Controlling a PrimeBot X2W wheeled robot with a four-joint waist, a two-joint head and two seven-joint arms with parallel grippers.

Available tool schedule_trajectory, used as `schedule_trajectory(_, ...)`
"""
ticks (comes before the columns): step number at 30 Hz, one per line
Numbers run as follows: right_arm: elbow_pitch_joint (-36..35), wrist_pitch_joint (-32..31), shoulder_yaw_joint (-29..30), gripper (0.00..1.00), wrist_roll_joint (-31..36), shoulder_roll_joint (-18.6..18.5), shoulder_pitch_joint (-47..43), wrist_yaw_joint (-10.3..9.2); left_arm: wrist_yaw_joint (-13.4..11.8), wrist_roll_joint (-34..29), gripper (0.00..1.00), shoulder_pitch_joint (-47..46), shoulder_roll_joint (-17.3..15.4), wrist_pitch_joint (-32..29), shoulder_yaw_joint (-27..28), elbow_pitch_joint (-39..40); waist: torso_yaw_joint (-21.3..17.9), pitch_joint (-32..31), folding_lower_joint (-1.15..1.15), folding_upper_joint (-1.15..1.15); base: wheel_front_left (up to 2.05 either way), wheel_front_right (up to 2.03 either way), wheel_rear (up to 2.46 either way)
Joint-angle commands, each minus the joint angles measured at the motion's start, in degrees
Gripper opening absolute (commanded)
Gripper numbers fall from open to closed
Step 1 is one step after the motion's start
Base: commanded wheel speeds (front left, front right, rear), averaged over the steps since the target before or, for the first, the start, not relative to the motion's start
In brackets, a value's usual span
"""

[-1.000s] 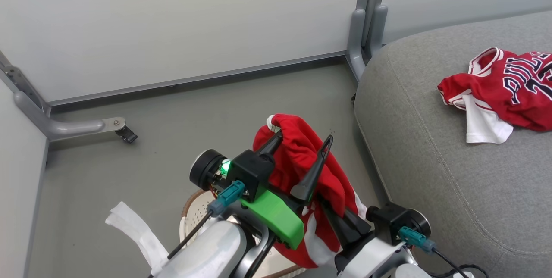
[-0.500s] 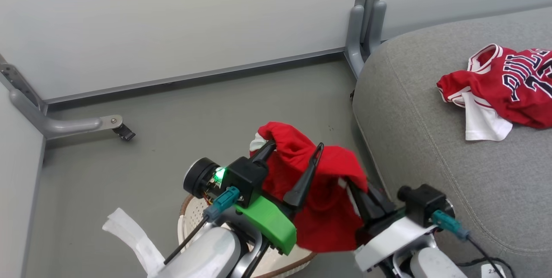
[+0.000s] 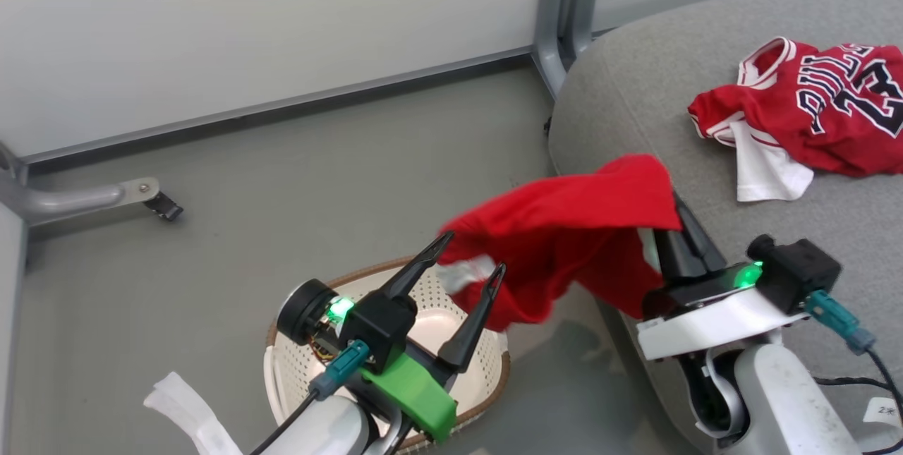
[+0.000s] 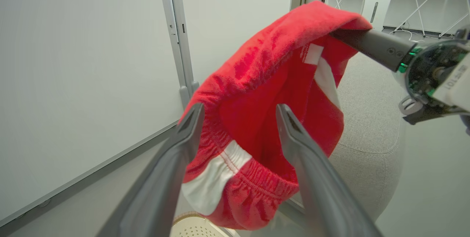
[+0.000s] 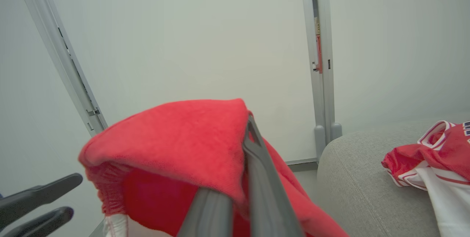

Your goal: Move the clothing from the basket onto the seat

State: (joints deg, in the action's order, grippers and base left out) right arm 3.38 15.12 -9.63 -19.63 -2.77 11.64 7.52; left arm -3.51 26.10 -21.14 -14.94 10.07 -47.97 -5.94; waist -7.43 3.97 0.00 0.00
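Now, mid-carry, the right gripper (image 3: 683, 233) pinches the shorts (image 3: 571, 229) at the seat (image 3: 635, 109) edge; the jersey (image 3: 811, 116) lies on the seat. The left gripper (image 3: 474, 254) stands spread. Next, probably: swing over the seat and release.

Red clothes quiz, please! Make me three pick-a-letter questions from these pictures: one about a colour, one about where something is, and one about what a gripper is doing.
1. What colour is the basket rim? A brown, B blue, C green.
2. Where is the numbered jersey? A in the basket, B on the grey seat, C in a gripper.
3. The left gripper is: A shut on the jersey, B shut on the basket, C open.

Answers: 1 A, the woven edge looks brown. 2 B, it lies crumpled on the cushion. 3 C, its fingers stand apart, while the right gripper pinches the striped garment.
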Motion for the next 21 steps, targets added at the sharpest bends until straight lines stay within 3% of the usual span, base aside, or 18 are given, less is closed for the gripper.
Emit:
schedule_trajectory(1, -1.1, 0.0, 0.9, 0.00, 0.2, -0.2, 0.6, -0.06, 0.2, -0.5, 1.00, 0.7, -0.8, 0.3, 0.2, 0.1, -2.1, 1.9, 0.00, 0.00, 0.00, 0.00, 0.00)
schedule_trajectory(10, -7.5, 0.0, 5.9, 0.00, -0.8, -0.2, -3.2, -0.06, 0.2, -1.6, 1.00, -0.4, -3.4, 1.1, 0.3, 0.5, -9.6, 6.0, 0.00, 0.00, 0.00, 0.00, 0.00)
schedule_trajectory(21, -11.3, 0.0, 6.0, 0.00, -3.5, -0.2, -5.1, -0.06, 1.3, -3.4, 1.00, -3.4, -5.7, -0.8, -0.6, 1.9, -21.2, 11.3, 0.00, 0.00, 0.00, 0.00, 0.00)
